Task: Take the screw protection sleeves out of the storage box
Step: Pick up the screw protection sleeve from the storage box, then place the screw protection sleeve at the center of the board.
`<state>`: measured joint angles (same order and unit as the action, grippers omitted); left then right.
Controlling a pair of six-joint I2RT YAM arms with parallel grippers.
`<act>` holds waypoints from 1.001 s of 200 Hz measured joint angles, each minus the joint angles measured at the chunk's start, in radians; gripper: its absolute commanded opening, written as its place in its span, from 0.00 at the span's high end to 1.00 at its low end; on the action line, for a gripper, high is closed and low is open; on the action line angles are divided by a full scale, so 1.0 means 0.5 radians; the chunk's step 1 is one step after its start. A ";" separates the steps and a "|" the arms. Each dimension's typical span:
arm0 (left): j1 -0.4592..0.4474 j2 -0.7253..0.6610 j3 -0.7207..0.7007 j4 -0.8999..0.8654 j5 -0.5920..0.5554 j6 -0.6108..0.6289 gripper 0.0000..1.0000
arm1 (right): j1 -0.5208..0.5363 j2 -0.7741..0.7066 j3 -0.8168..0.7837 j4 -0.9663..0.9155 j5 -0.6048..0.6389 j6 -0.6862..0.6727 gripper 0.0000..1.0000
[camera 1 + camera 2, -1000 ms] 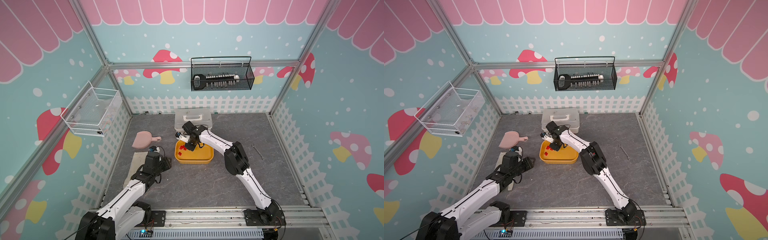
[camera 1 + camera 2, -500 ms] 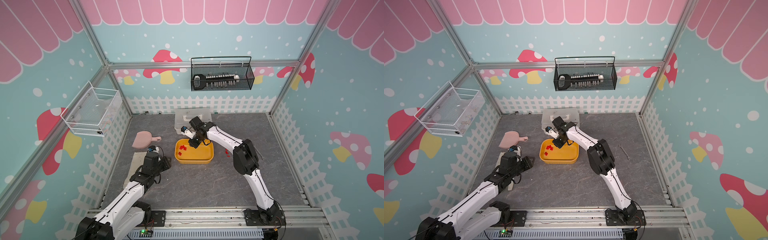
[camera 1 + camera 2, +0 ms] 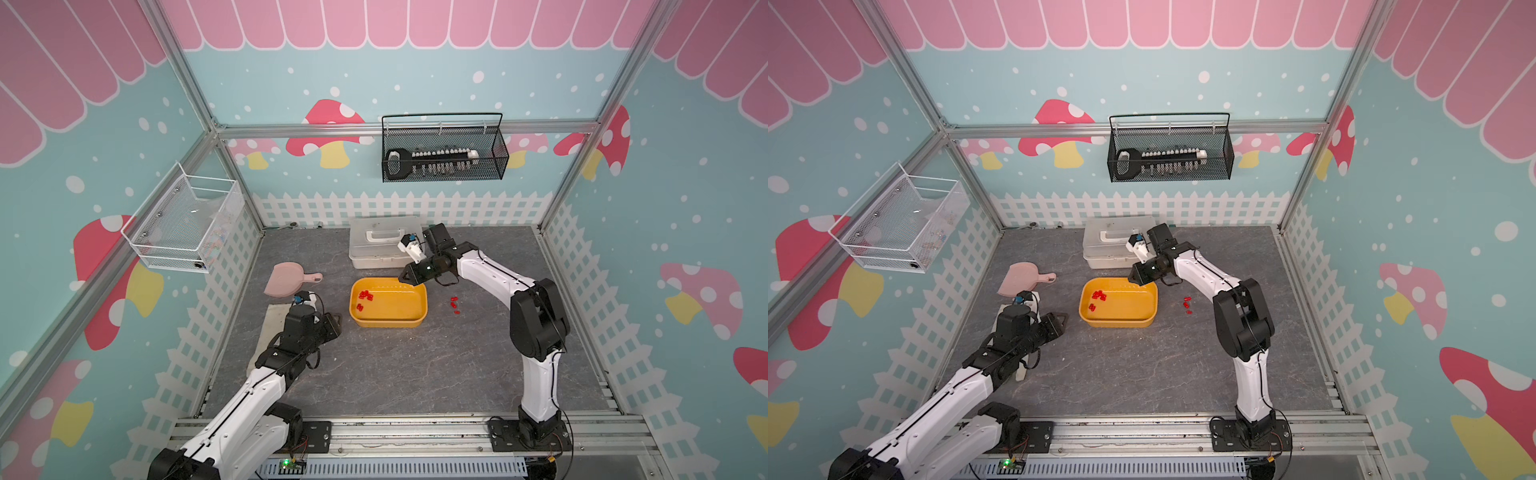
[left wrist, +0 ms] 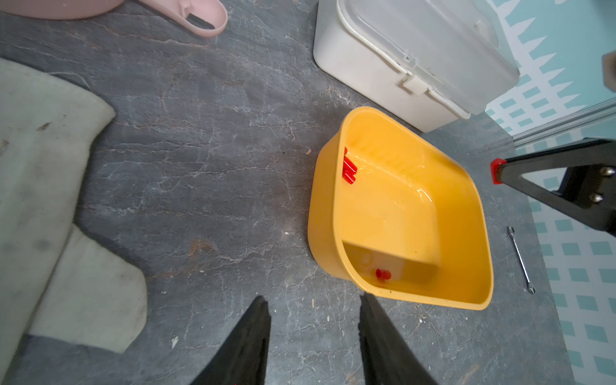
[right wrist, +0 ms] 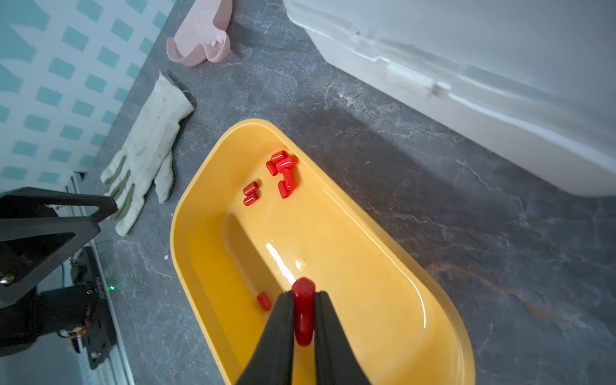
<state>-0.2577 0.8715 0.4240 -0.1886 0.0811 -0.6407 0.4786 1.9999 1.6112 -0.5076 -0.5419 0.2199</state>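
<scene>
One red sleeve point(image 5: 303, 310) pinched in right jaws over storage box point(image 5: 196, 240); left jaws parted, empty, near box.

Black right claw point(image 5: 303, 295), bright red sleeve point(image 5: 303, 320) between its tips, more red sleeves point(image 5: 283, 170) ahead in yellow-orange tub point(image 5: 366, 283), grey veined tabletop point(image 5: 433, 206), white case point(image 5: 466, 83) beside the claw, pink scoop point(image 5: 203, 36), off-white green-striped glove point(image 5: 146, 146).

white lidded plastic case point(image 3: 382, 245) at 12 o'clock on the floor | pink plastic scoop point(image 3: 286, 280) around 10 | grubby white fabric glove point(image 5: 150, 143) at 9 | black wire basket point(image 3: 442, 151) on back wall
</scene>
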 measured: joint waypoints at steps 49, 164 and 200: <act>0.000 -0.027 0.018 -0.013 0.083 -0.021 0.54 | -0.178 -0.407 -0.519 0.202 -0.096 0.214 0.84; -0.002 -0.234 -0.081 -0.028 0.246 -0.188 0.53 | -0.813 -0.691 -1.028 0.484 -0.416 0.443 0.84; -0.011 -0.227 -0.150 0.021 0.219 -0.246 0.53 | -0.916 -0.618 -1.023 0.366 -0.418 0.310 0.84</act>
<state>-0.2634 0.7582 0.3489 -0.1780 0.1905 -0.7635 0.0208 1.6909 1.0996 -0.3244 -0.7509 0.3748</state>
